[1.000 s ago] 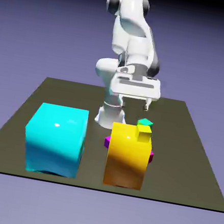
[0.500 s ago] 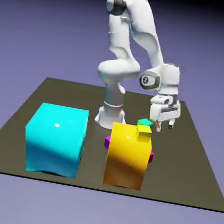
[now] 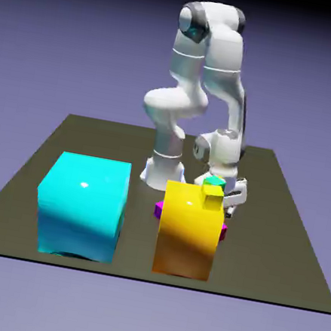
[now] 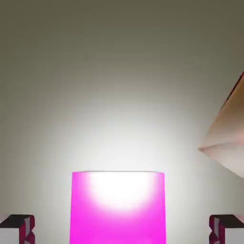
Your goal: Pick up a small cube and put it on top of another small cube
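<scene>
From the exterior view I could see little of the claw [image 3: 231, 199]: it was down low behind the yellow block [image 3: 188, 230], and its fingers were mostly hidden by that block's far right corner. Only a sliver of the small magenta cube [image 3: 223, 232] poked out past the block's right side, directly under the claw; a similar sliver of a tiny purple cube [image 3: 158, 209] showed on the block's other side. A tiny green cube [image 3: 214, 181] sat just beside the wrist, partly covered by a small yellow cube [image 3: 212, 194] that seemed to rest on the big block's top.

The hand view told me more. The magenta cube [image 4: 118, 208] stood between the two fingertips [image 4: 18, 229], bright pink with a washed-out glare on its upper face, its lower part cut off by the frame. Clear gaps of table [image 4: 119, 71] remained on both sides, so the claw was spread wide and not touching it. A pale orange corner [image 4: 228, 138] intruded at the right edge; I couldn't tell what it belonged to. The cyan block [image 3: 82, 205] stood well apart from the claw.
</scene>
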